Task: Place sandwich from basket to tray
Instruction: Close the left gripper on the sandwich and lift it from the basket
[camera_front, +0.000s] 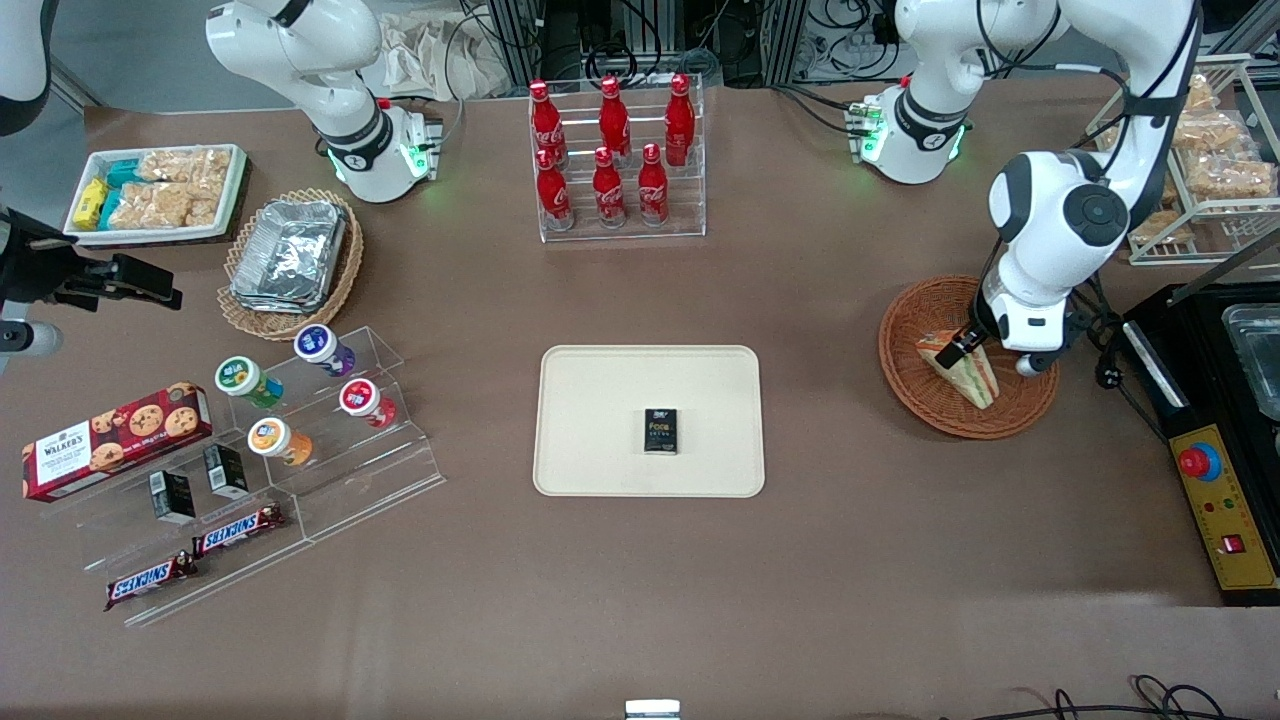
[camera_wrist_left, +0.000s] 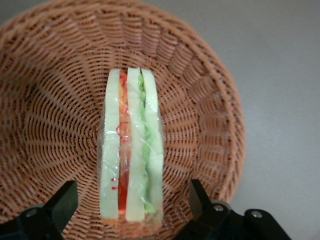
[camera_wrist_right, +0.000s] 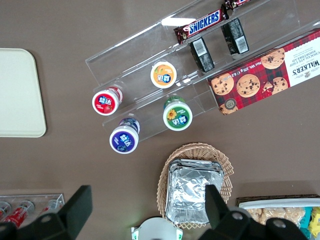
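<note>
Woven reddish-brown wicker forms the round shallow basket (camera_front: 968, 360) near the working arm's end of the brown worktop (camera_front: 860, 540), and the small triangular sandwich of pale bread with green, orange and red filling in clear wrap (camera_wrist_left: 131, 150) sits in it on edge, its layered cut face turned up toward the wrist camera. That standing pose suits a two-finger grasp: the flat bread faces are presented sideways, one to each finger. The left arm's pincer (camera_wrist_left: 132, 207) hangs low over the basket with its jaws spread wide, one black finger (camera_wrist_left: 62, 202) off each bread face and neither touching the wrap, so nothing is gripped yet. In my judgement this is the approach before the pick; the fingers straddle the wedge so that closing would squeeze bread against bread rather than crush the filling from above.

Well apart, toward the middle of the worktop, lies the flat cream-beige rectangular tray with rounded corners (camera_front: 600, 400). A small black box (camera_front: 660, 431) already stands on it nearer the front camera, leaving bare surface around it where the sandwich could be set down without knocking the box.
</note>
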